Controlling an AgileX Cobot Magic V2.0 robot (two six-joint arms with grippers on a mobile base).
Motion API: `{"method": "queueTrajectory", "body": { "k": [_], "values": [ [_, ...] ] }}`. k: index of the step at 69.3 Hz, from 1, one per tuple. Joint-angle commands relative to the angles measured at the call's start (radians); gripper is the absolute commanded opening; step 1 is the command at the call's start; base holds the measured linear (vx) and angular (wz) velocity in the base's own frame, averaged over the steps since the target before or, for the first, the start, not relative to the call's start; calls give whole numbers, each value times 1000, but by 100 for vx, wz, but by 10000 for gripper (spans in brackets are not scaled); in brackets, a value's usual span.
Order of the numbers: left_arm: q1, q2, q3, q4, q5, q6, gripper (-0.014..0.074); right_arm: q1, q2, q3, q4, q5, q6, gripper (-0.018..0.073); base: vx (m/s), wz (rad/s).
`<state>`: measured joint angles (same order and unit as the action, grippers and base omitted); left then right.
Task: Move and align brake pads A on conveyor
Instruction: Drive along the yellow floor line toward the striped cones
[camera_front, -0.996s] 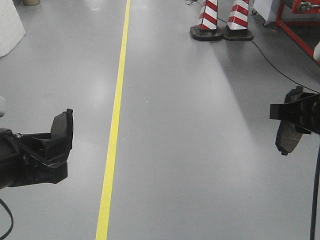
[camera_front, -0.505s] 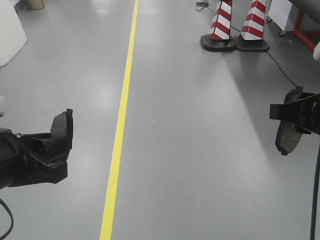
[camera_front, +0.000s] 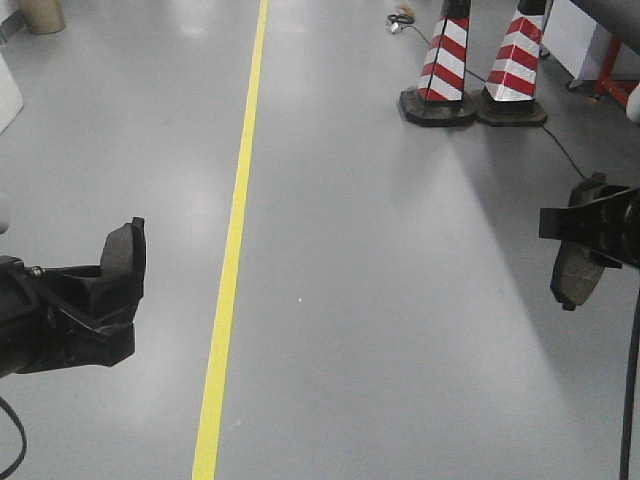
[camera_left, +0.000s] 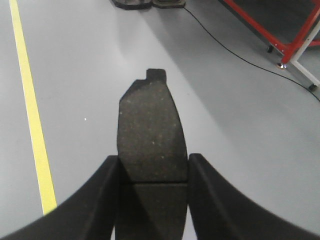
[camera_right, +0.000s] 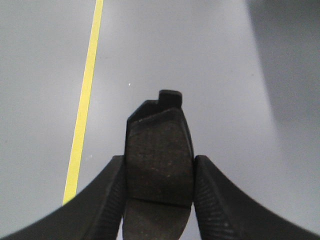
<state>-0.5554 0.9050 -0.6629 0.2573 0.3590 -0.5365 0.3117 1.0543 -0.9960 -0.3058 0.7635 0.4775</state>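
Smooth grey floor (camera_front: 400, 300) fills every view, crossed lengthwise by a yellow line (camera_front: 228, 280). Two red-and-white striped cones (camera_front: 472, 65) stand side by side on dark bases at the far right of the front view, and a thin black cable (camera_front: 560, 150) trails across the floor from behind them. A red frame (camera_left: 280, 30) with a white leg is seen at the upper right of the left wrist view. No conveyor belt is seen in any view.

The left gripper (camera_left: 152, 172) is held above the floor, its jaws clamped on a brake pad (camera_left: 150, 135). The pad is pinched by its two long edges between the black fingers (camera_left: 100, 200), with its speckled friction face turned to the wrist camera and its notched end projecting past the fingertips. A thin cross groove is seen on it low between the jaws.

The right gripper (camera_right: 159, 175) is likewise held clear of the floor, and its jaws are closed on a second brake pad (camera_right: 159, 155). This pad too is gripped by its sides, its tabbed end standing out beyond the ribbed fingertips (camera_right: 215, 195). In the front view it hangs tilted below the jaws at the right edge, well apart from the left gripper's pad.
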Motion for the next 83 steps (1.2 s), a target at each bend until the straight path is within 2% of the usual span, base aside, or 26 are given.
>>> {"method": "queueTrajectory", "body": {
  "k": [1, 83],
  "values": [
    [-5, -13, -27, 10, -80, 0, 20, -1, -18, -28, -31, -74, -9, 4, 62, -8],
    [-5, -13, -27, 10, -80, 0, 20, -1, -18, -28, -31, -73, -9, 4, 64, -3]
  ]
}}
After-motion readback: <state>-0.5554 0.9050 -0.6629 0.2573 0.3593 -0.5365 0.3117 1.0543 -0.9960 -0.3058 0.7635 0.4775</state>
